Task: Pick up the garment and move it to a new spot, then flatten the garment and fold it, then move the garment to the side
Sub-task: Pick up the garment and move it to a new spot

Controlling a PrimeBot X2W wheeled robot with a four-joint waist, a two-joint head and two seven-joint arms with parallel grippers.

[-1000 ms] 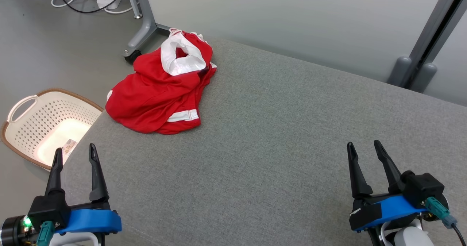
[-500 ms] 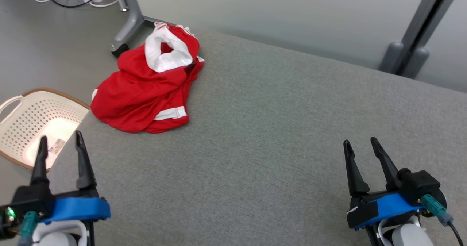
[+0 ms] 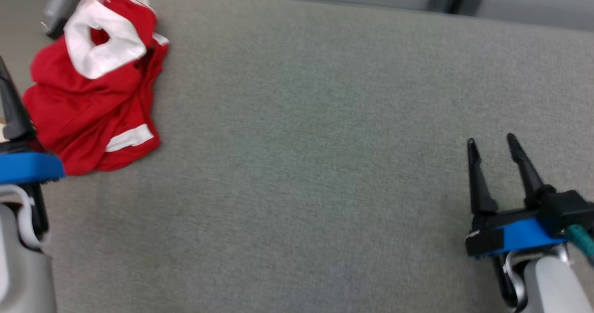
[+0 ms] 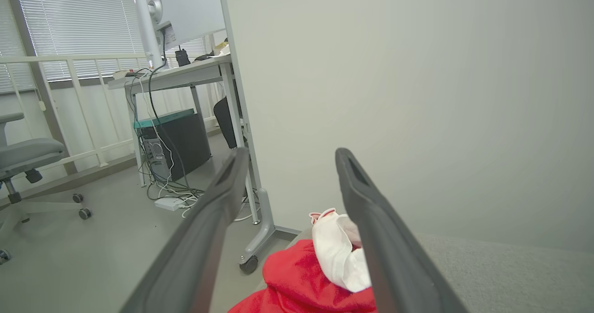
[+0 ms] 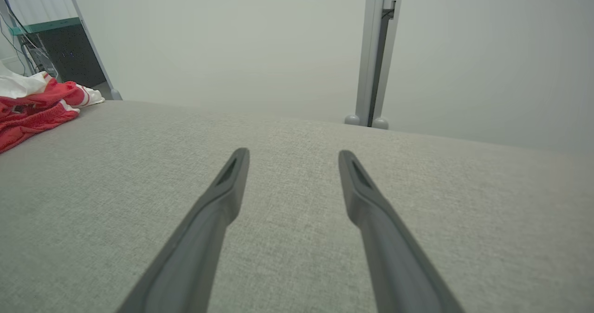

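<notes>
Looking down, I see the red and white garment (image 3: 93,85) crumpled at the far left corner of the grey fabric surface (image 3: 301,141), close to its left edge. Wide bare cloth lies between it and my right pincer (image 3: 491,140), which is released and empty at the near right. My left pincer (image 4: 291,157) is also spread and empty, just beside the garment. The head view cuts this pincer off at its left border, and in the left wrist view one finger hides part of the garment's white cloth.
</notes>
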